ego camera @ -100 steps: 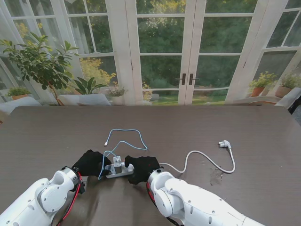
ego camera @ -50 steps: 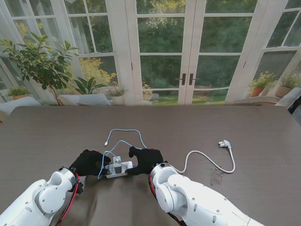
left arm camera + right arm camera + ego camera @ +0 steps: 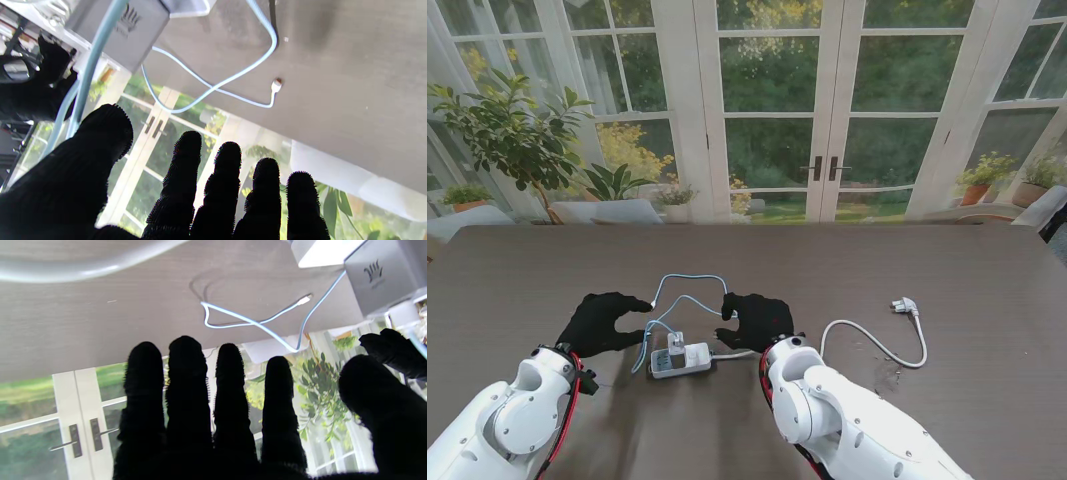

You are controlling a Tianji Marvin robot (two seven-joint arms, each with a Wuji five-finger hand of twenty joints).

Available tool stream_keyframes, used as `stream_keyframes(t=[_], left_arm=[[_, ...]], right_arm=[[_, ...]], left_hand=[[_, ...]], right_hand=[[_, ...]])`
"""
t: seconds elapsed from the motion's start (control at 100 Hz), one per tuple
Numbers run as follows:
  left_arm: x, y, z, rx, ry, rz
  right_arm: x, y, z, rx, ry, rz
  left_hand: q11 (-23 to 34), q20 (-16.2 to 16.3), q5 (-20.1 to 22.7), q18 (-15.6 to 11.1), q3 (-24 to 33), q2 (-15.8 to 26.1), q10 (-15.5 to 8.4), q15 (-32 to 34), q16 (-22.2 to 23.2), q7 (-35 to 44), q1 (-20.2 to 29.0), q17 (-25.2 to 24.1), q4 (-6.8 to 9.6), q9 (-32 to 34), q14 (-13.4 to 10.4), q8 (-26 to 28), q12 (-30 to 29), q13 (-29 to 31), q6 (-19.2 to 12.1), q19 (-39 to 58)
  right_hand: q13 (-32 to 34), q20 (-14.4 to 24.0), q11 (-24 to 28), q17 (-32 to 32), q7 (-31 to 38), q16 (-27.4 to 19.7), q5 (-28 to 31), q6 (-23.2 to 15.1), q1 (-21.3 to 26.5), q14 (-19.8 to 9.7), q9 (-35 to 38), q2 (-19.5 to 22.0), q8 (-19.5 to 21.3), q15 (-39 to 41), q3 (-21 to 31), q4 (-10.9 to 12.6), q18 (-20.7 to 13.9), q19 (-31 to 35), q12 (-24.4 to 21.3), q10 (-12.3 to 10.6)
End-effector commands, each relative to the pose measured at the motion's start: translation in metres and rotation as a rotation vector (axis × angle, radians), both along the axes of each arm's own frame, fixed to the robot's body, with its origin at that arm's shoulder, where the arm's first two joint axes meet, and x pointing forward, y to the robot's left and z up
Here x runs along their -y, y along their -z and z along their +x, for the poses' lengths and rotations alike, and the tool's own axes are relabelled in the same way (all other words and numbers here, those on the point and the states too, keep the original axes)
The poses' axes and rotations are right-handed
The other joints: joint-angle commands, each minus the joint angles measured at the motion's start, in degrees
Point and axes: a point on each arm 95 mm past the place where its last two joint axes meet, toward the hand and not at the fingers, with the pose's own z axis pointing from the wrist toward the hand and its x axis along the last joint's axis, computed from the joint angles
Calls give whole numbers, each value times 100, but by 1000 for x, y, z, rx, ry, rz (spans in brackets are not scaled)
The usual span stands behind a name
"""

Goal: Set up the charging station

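Where the power strip (image 3: 679, 362) lies near me at mid-table, its long axis runs left to right, white lead (image 3: 872, 343) trailing right to a plug (image 3: 904, 306). I log a grey charger (image 3: 676, 348) standing upright in it, with its blue cable (image 3: 689, 297) looping away from me. Left hand (image 3: 601, 321) and right hand (image 3: 756, 318) flank the strip, apart from it, fingers (image 3: 186, 166) spread and holding nothing. Socket details are too small to read. Glass doors (image 3: 827, 110) and potted plants (image 3: 517, 135) stand beyond the table (image 3: 987, 270).
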Motion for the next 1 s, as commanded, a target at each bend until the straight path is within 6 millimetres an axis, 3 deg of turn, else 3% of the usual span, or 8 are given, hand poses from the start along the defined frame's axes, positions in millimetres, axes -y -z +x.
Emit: stream_keyframes(t=[0.0,0.18,0.41,0.56,0.76,0.99], left_arm=[[1,-6,-1,11,-19,-23],[-1,-15,-4,58,-89,-131],[6,-17,-12,104,-129,-247],[13,-15,-15,132,-145,-308],[20,-11,-19,139,-159,-369],[22,-13,-24,160,-173,-372]], right_arm=[[1,-4,-6,-11,-11,29],[23,-17,-12,10,34,139],[51,-26,-20,33,93,328],[67,-29,-23,54,126,414],[91,-17,-29,52,142,514],[103,-9,-37,82,171,607]], left_hand=[[-76,-137,-113,-190,-205,128,-122,-174,-119,-32,-57,-148,-6,-173,-136,-54,-114,-230,-8,-227],[-180,-389,-292,-330,-208,128,-112,-293,-306,-175,14,-243,8,-439,-274,-167,-308,-482,238,-616],[-199,-484,-372,-393,-219,87,-126,-330,-400,-207,50,-310,11,-591,-329,-214,-398,-635,242,-765],[-211,-551,-378,-417,-233,69,-141,-365,-457,-186,66,-358,10,-669,-328,-207,-441,-704,232,-886],[-221,-621,-413,-386,-239,-20,-103,-408,-510,-192,122,-378,15,-724,-318,-204,-480,-729,248,-1053],[-201,-625,-387,-363,-243,-30,-103,-405,-520,-185,104,-351,12,-690,-298,-200,-487,-699,285,-1102]], right_hand=[[-226,-135,-94,-177,-2555,-5910,266,-16,-1,27,-136,-174,159,-301,322,-18,166,-291,-154,39],[-579,-350,-286,-410,-2483,-6265,249,2,159,-101,-214,-421,251,-922,765,-32,26,-803,-387,-110],[-875,-414,-297,-527,-2613,-6480,-215,36,397,-236,-494,-928,203,-1191,1166,1,-90,-1010,-508,-238],[-973,-463,-257,-589,-2574,-6558,-228,28,322,-268,-545,-1026,216,-1265,1139,-35,-132,-1137,-523,-282],[-1232,-614,-261,-860,-2611,-6689,-317,-85,216,-201,-645,-1083,194,-1408,911,-105,-13,-1542,-559,-364],[-1255,-629,-238,-873,-2572,-6737,-247,-88,235,-179,-598,-1109,202,-1443,886,-112,145,-1778,-560,-371]])
